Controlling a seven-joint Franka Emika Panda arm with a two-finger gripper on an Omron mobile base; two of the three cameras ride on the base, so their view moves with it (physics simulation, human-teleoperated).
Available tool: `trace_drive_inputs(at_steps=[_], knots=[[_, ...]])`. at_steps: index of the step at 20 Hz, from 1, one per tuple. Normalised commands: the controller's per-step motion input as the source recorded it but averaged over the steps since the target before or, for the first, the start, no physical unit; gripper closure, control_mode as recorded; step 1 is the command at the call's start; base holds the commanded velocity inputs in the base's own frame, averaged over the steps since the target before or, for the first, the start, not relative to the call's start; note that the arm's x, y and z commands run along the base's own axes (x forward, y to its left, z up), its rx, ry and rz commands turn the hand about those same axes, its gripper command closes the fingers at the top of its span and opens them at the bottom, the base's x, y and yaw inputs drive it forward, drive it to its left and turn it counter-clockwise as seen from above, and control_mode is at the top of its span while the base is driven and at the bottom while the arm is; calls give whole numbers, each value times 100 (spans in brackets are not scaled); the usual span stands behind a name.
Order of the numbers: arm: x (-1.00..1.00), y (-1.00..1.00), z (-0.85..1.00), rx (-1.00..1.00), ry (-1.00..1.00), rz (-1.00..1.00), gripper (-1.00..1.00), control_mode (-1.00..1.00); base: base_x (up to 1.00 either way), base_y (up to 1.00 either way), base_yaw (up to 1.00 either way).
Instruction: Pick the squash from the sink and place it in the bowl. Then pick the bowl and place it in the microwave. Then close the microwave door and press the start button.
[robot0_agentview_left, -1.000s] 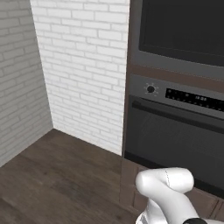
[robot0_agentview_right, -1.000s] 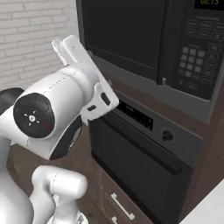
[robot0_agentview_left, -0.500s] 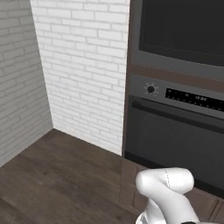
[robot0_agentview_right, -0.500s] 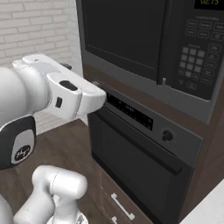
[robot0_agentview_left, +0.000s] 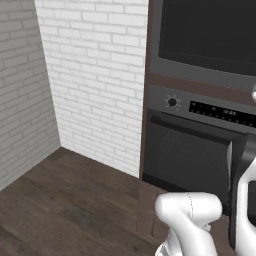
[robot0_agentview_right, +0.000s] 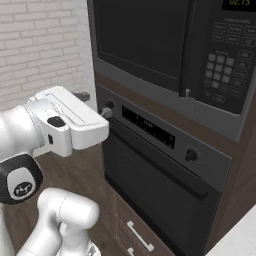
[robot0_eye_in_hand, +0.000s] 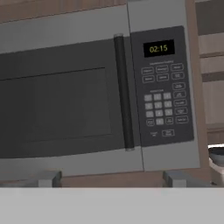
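microwave door (robot0_eye_in_hand: 65, 105) sat shut, microwave (robot0_eye_in_hand: 100, 92) straight ahead of the gripper (robot0_eye_in_hand: 109, 178) in the hand view, keypad (robot0_eye_in_hand: 164, 103) up and right of the jaws, which stood released and empty, so start button probably needs a rightward shift.

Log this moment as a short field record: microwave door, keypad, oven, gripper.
microwave door: shut, dark window, vertical handle at its right edge
keypad: right of the door, display lit
oven: directly below the microwave, door shut
gripper: jaws apart, empty, facing the microwave front
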Motion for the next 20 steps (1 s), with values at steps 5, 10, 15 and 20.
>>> trace_drive_inputs(at_steps=[5, 10, 15, 20], knots=[[-31, -32, 8, -3, -2, -1, 100, -100, 0, 0, 0], [-18, -34, 7, 0, 15, 0, 100, -100, 0, 0, 0], [-2, -27, 0, -2, 2, 0, 100, -100, 0, 0, 0], [0, -25, 0, -2, 0, 0, 100, -100, 0, 0, 0]])
